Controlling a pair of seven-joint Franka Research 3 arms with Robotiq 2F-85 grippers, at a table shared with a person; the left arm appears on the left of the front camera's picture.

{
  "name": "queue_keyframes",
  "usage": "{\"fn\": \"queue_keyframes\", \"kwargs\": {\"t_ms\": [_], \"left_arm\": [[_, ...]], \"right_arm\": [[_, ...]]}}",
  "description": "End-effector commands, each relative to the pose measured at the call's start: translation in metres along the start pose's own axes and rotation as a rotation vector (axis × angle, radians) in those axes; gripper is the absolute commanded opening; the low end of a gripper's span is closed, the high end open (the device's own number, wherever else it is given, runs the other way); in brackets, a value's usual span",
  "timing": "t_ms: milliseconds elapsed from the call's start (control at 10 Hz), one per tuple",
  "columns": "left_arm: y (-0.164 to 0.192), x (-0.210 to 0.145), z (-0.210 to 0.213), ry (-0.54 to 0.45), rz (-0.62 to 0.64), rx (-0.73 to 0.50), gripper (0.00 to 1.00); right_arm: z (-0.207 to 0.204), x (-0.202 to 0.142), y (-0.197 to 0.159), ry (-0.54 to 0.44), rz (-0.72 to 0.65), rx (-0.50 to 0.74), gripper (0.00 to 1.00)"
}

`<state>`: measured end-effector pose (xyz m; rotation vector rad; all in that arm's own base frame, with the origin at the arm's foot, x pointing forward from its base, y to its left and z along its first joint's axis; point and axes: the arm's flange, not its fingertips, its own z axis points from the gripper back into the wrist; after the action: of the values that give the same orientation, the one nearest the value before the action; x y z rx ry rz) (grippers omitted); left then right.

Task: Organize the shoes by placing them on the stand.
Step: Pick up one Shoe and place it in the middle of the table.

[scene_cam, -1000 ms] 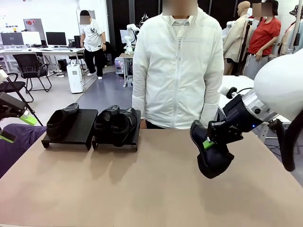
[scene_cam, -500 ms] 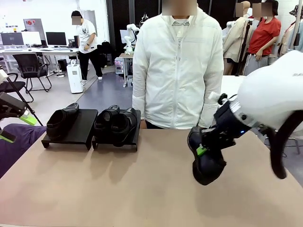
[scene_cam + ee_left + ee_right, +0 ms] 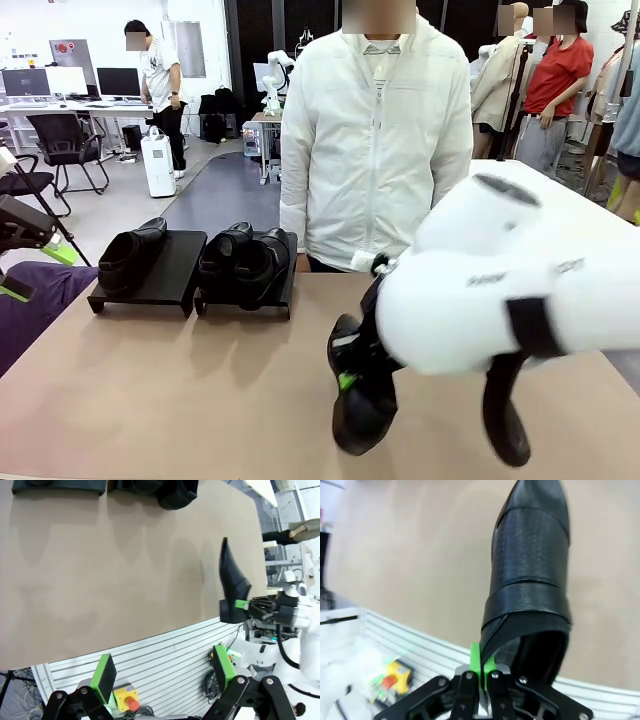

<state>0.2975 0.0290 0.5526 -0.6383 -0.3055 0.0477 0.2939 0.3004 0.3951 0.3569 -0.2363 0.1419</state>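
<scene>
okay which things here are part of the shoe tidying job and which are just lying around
Job: held shoe in right gripper; one shoe on left stand; pair on right stand.
Lying about: purple cloth; red emergency button.

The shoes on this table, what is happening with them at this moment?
The right end effector is clamped on the heel rim of one black shoe and holds it above the table, toe pointing forward. Three more shoes sit on the two black stands: one on the left stand, two on the right stand. The left end effector is open and empty near the table's edge. A person in a white jacket stands at the far side.
</scene>
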Motion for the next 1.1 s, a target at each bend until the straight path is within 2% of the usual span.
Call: {"fn": "queue_keyframes", "kwargs": {"t_ms": [0, 100, 400, 500, 600, 700, 1000], "left_arm": [[0.000, 0.000, 0.001, -0.003, 0.002, -0.003, 1.00], [0.000, 0.000, 0.001, -0.003, 0.002, -0.003, 1.00], [0.000, 0.000, 0.001, -0.003, 0.002, -0.003, 1.00], [0.000, 0.000, 0.001, -0.003, 0.002, -0.003, 1.00], [0.000, 0.000, 0.001, -0.003, 0.002, -0.003, 1.00], [0.000, 0.000, 0.001, -0.003, 0.002, -0.003, 1.00], [0.000, 0.000, 0.001, -0.003, 0.002, -0.003, 1.00]], "right_arm": [[-0.047, 0.030, 0.016, -0.022, -0.013, -0.014, 0.00], [-0.062, 0.032, 0.021, -0.020, -0.012, 0.005, 0.00], [-0.073, 0.038, 0.021, -0.034, 0.003, 0.046, 0.00], [-0.077, 0.038, 0.020, 0.005, 0.007, 0.055, 0.06], [-0.080, 0.038, 0.019, 0.024, 0.001, 0.046, 0.50], [-0.080, 0.038, 0.019, 0.030, 0.000, 0.061, 1.00], [-0.072, 0.036, 0.020, 0.012, 0.007, 0.106, 1.00]]}}
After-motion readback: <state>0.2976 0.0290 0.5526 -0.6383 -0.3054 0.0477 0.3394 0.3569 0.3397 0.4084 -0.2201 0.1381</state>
